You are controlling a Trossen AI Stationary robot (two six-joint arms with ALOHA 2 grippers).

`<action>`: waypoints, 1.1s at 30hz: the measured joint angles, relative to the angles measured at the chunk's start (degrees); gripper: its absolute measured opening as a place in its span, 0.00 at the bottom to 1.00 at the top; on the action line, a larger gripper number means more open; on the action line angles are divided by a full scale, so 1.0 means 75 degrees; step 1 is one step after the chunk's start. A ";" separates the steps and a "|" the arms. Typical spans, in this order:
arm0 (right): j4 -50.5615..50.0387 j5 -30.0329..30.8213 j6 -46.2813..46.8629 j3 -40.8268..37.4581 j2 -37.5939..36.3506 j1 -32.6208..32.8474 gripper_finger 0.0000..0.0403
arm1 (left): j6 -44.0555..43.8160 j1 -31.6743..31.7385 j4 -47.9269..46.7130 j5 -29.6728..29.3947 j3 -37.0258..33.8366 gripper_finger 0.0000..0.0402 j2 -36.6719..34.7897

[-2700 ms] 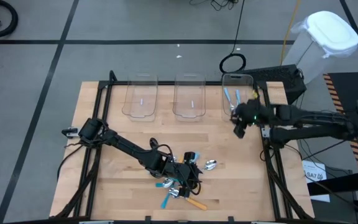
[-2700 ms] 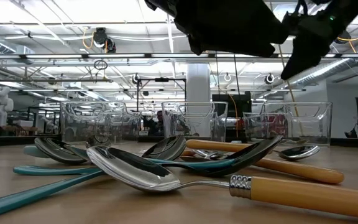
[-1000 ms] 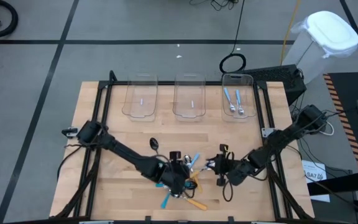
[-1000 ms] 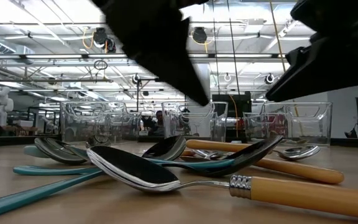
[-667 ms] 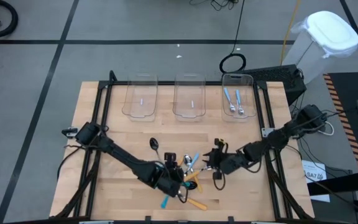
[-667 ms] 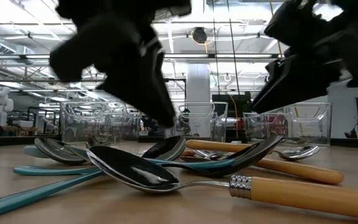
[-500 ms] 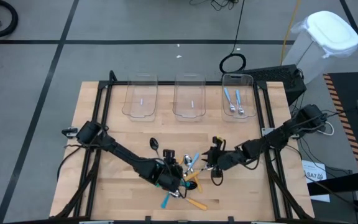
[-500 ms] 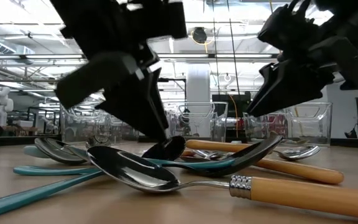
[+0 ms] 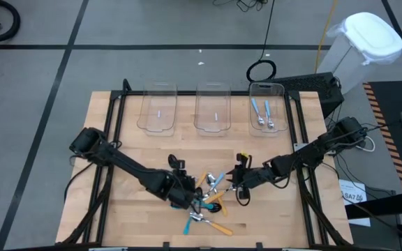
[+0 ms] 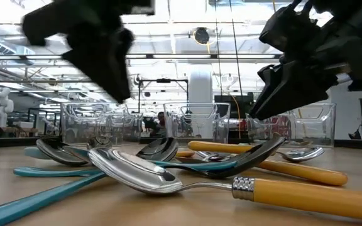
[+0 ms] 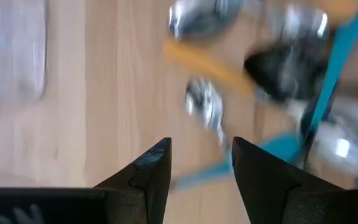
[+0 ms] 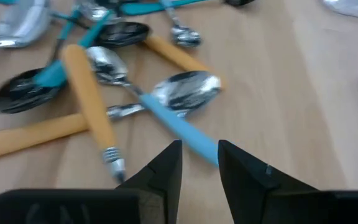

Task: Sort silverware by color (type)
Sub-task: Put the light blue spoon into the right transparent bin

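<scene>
The spoons lie in a loose pile near the table's near edge, with teal, orange and light-blue handles crossing each other. Two light-blue spoons lie in the right-hand bin. My left gripper hangs open over the pile's left side, and a small silver bowl shows ahead of its fingers. My right gripper is open and low at the pile's right side. Its fingers are above and just short of the free end of a light-blue handle, whose silver bowl rests on the wood. My right gripper comes at the light-blue spoon's handle end slanting down from the table's right side, with its fingers still above and short of it. Neither finger touches the handle. The spoon lies across the neck of an orange-handled spoon.
Three clear bins stand in a row along the far edge. The left and middle ones hold no spoons that I can see. Bare wood lies between the bins and the pile. An orange-handled spoon lies nearest the low camera.
My left gripper has come a little lower and moved left over the pile. A few spoons in the pile have shifted slightly. My right gripper has moved in from the right toward the pile and come low beside it.
</scene>
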 joint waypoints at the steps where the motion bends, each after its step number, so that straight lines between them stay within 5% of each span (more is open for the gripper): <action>1: -0.0005 -0.0079 -0.0006 0.0000 0.0000 0.0003 0.25 | -0.0049 -0.0034 -0.0087 0.0002 -0.0008 0.42 0.0000; 11: -0.0295 -0.0191 -0.0029 0.0381 -0.0003 0.0003 0.25 | -0.0564 0.0121 0.0129 0.0067 -0.1330 0.42 -0.0103; 23: -0.0473 -0.0188 -0.0056 0.0499 -0.0003 0.0004 0.25 | -0.1570 -0.0236 0.2408 0.0083 -0.3614 0.42 -0.2174; 33: -0.0460 -0.0176 -0.0232 0.0501 -0.0003 0.0003 0.25 | -0.2906 -0.1165 0.2451 -0.0067 -0.3980 0.42 -0.2163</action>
